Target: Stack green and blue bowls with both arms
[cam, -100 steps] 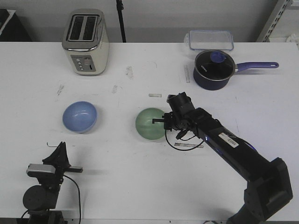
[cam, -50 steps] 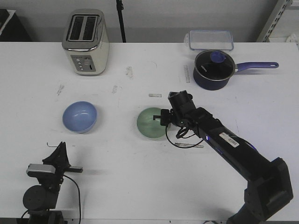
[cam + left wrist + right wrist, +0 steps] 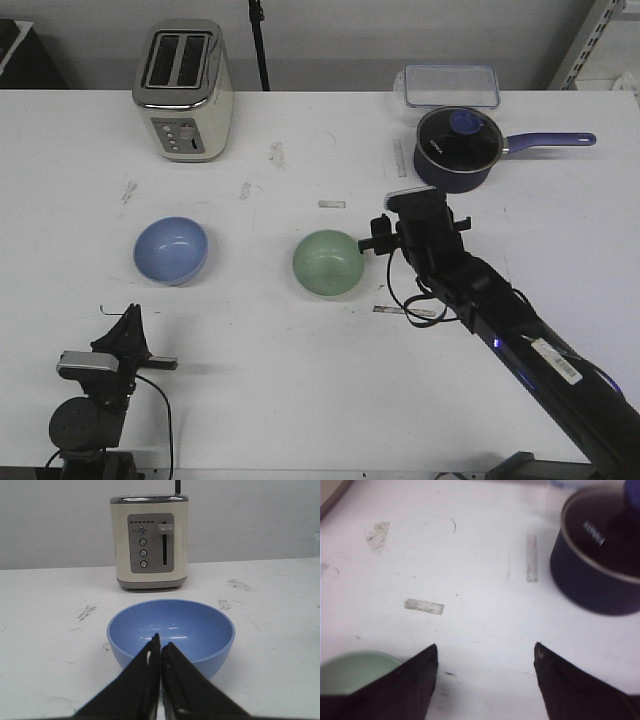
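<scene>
Stacking is not yet done: the blue bowl (image 3: 171, 250) is sitting left of centre and the green bowl (image 3: 327, 263) at centre, well apart. The right gripper (image 3: 372, 243) is hovering spread beside the green bowl, holding nothing; the left gripper (image 3: 160, 647) is pinched together, empty

The light is bright and even, and the white table (image 3: 300, 380) almost glows. Shadows are soft and small, tucked close under the blue bowl (image 3: 171, 630) and the toaster (image 3: 149, 541). The left wrist picture is sharp. The right wrist picture is blurry, most of all around the dark pan (image 3: 600, 555), and its colors look washed out.
</scene>
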Controlling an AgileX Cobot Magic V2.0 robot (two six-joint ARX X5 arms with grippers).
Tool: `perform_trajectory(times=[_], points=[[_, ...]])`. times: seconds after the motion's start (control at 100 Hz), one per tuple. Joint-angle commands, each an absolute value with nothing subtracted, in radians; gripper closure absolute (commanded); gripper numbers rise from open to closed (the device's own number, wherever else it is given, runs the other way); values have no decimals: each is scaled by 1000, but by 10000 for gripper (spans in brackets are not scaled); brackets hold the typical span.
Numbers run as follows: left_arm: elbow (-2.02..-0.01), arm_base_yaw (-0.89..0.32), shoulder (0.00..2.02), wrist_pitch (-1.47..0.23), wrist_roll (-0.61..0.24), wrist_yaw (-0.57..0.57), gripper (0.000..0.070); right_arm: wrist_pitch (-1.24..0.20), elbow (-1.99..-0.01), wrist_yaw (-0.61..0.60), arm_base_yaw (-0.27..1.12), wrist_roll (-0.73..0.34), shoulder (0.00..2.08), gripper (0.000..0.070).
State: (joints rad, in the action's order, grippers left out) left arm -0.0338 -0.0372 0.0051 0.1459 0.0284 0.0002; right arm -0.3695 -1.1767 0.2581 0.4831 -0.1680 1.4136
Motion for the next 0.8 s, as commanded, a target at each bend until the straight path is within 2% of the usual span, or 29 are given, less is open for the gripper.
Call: perform_trajectory(times=[0.0, 0.07, 0.12, 0.27, 0.41, 0.59, 0.79], points=[[-12, -37, 3, 158, 34, 0, 698, -325, -1142, 262, 465, -59, 1384, 498], [-12, -37, 3, 159, 34, 0, 698, -286, -1087, 262, 426, -41, 1333, 631], [-12, -37, 3, 158, 34, 0, 697, -258, -1047, 259, 390, -31, 1294, 692], [-12, -37, 3, 159, 34, 0, 698, -158, -924, 156, 268, 28, 1181, 691], [-12, -37, 3, 158, 34, 0, 698, -65, -805, 43, 160, 29, 1065, 691], [-12, -37, 3, 159, 34, 0, 697, 8, -668, 41, 91, 23, 908, 691], [-12, -37, 3, 158, 34, 0, 698, 26, -529, 44, 83, 23, 727, 691]])
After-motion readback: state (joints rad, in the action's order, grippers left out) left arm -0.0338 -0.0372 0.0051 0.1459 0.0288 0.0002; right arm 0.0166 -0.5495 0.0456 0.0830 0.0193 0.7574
